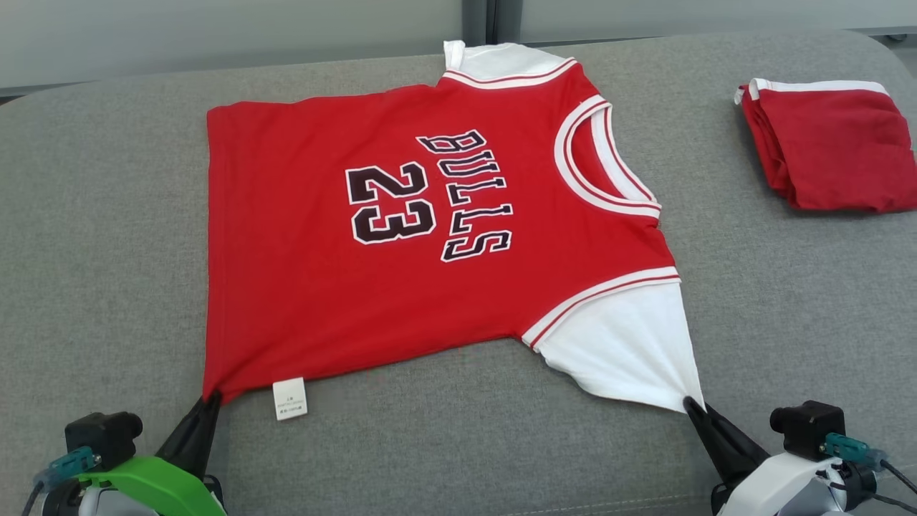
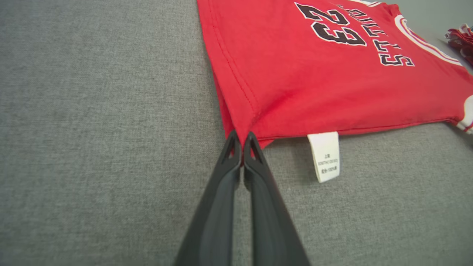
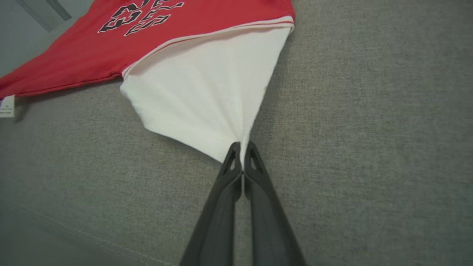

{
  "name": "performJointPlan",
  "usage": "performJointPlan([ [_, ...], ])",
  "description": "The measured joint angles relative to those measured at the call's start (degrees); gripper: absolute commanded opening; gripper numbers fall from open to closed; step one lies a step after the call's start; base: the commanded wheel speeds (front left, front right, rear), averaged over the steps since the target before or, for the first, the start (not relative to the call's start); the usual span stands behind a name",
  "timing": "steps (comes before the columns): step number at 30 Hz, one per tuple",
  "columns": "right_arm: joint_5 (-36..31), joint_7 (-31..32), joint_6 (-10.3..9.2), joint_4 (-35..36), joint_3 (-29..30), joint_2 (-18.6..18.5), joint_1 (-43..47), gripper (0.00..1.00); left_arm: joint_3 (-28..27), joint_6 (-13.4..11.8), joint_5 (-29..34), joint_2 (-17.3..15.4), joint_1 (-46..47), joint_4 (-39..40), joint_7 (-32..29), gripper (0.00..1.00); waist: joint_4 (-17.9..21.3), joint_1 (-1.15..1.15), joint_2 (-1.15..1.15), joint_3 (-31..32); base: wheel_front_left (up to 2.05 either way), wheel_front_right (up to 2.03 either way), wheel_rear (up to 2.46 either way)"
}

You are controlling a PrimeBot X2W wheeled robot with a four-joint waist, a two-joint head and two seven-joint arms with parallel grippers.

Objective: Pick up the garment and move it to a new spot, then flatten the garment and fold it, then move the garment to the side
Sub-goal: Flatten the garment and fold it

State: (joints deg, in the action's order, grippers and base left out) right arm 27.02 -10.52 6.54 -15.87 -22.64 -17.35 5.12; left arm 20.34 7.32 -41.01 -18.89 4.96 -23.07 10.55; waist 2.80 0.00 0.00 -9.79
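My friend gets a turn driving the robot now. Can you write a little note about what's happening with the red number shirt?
Left claw: shut on the bottom hem corner of the jersey.
Right claw: shut on the tip of the near white sleeve.
Jersey: spread face up on the grey sofa, pulled taut between both claws.
Done: laid out and mostly flat.
Left: fold it, then put it aside, perhaps by the folded red garment at far right.
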Motion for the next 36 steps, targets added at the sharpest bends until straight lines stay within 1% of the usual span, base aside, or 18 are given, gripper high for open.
performJointPlan([
  [4,1.8,0.5,0.01,2.6,0.8,-0.8,1.7,0.00,0.0,0.0,-1.1,-1.6,-1.9,1.8,-0.8,0.00,0.6,0.00,0.00,-0.2,0.00,0.00,0.00],
  [8,7.9,0.6,0.03,8.3,3.6,-0.7,3.3,0.00,-0.5,0.0,-2.4,-3.6,-2.0,5.2,-2.0,0.00,0.8,0.00,0.00,-1.5,0.00,0.00,0.00],
  [10,10.1,0.6,0.41,10.9,5.1,-1.0,3.2,0.00,-0.7,0.0,-3.5,-4.3,-2.0,7.2,-2.8,0.00,0.9,0.00,0.00,-2.3,0.00,0.00,0.00],
  [18,16.0,3.7,0.52,19.0,7.4,-3.8,-1.8,0.00,0.1,0.0,-7.0,-8.0,-1.0,15.7,-8.7,0.00,1.4,0.00,0.00,-6.3,0.00,0.00,0.00],
  [20,16.7,4.6,0.52,20.2,7.8,-4.6,-3.0,0.00,0.1,0.0,-8.1,-9.2,-0.1,17.5,-10.3,0.00,1.3,0.00,0.00,-7.4,0.00,0.00,0.00],
  [26,18.7,7.2,0.52,22.6,9.0,-6.8,-6.0,0.00,-0.4,0.0,-8.2,-12.8,2.9,21.1,-14.4,0.00,0.8,0.00,0.00,-10.3,0.00,0.00,0.00],
  [30,19.5,8.8,0.52,23.0,9.3,-8.3,-7.6,0.00,-0.7,0.0,-8.8,-13.5,3.9,22.9,-16.7,0.00,0.1,0.00,0.00,-11.6,0.00,0.00,0.00],
  [36,20.6,11.1,0.52,23.0,9.2,-9.4,-9.6,0.00,-1.8,0.0,-9.8,-15.5,5.4,24.5,-19.3,0.00,-0.6,0.00,0.00,-12.4,0.00,0.00,0.00],
])
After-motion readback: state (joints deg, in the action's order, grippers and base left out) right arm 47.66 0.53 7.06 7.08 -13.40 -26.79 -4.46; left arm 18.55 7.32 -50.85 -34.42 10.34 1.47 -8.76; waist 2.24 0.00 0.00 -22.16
